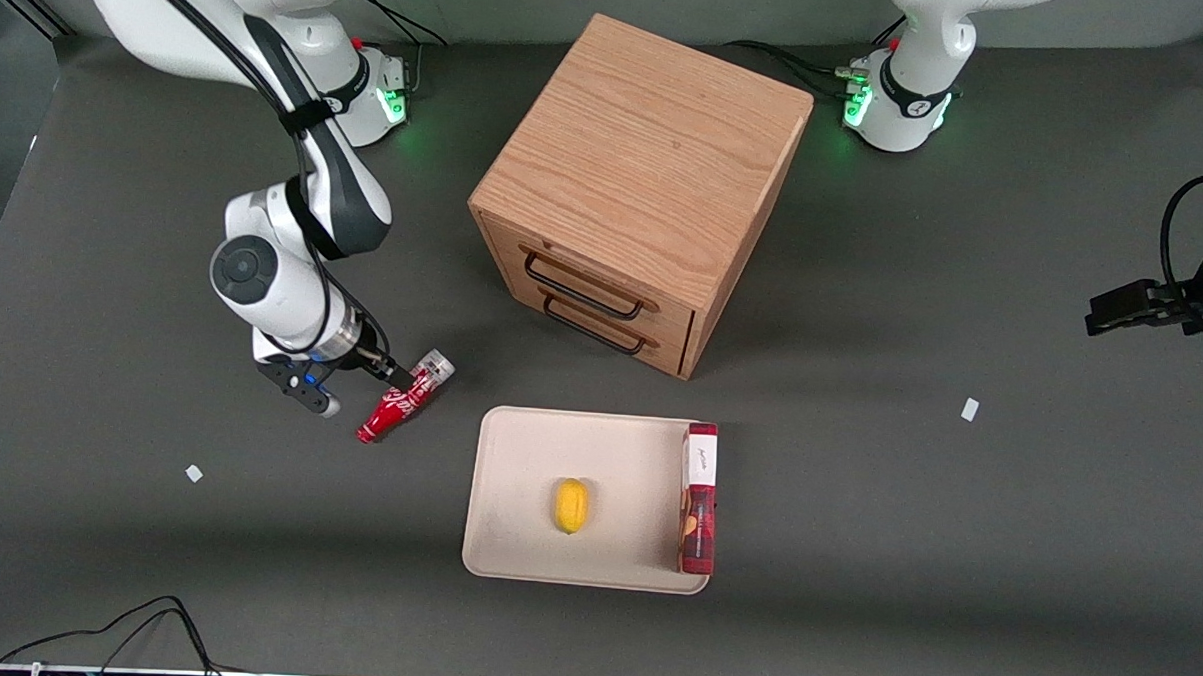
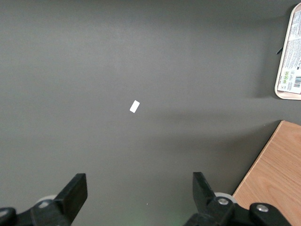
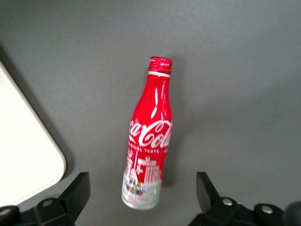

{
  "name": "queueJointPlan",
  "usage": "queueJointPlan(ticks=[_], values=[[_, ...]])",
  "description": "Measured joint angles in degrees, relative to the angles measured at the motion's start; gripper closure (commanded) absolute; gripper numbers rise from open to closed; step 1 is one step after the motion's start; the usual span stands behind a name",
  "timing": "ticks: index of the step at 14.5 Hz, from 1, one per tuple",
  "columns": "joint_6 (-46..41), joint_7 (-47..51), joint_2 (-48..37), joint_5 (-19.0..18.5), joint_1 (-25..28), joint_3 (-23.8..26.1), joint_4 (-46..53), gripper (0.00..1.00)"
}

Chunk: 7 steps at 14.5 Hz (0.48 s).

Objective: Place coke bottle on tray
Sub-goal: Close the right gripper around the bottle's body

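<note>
the bottle lies on its side on the dark table, outside the tray, just off the tray's corner toward the working arm's end. its silver base points toward the cabinet, its red cap toward the front camera. in the right wrist view the bottle shows red with white script, a silver-white base band and a red cap, and it lies flat on the table, nothing touching it.

the gripper is over the bottle's base end, well above the table. in the wrist view the gripper is spread wide: the two black fingers stand well apart on either side of the base, with table showing between each finger and the bottle. not gripping anything.

a rounded corner of the tray shows in the wrist view, near the bottle but apart from it.

the tray is cream, shallow, set nearer the front camera than the cabinet. on it: a lemon near the middle, and a red box with a white label lying along the rim on the parked arm's side.

the cabinet is wooden with two drawers, both shut, each with a dark handle.

two small white scraps on the table: one toward the working arm's end, one toward the parked arm's end. the left wrist view shows the second scrap, the tray edge and a cabinet corner.
</note>
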Motion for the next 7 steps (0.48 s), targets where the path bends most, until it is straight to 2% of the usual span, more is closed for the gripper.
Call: queueJointPlan(ticks=[7], values=[[9.63,0.07,8.66,0.00,0.00,0.00,0.15,0.01]])
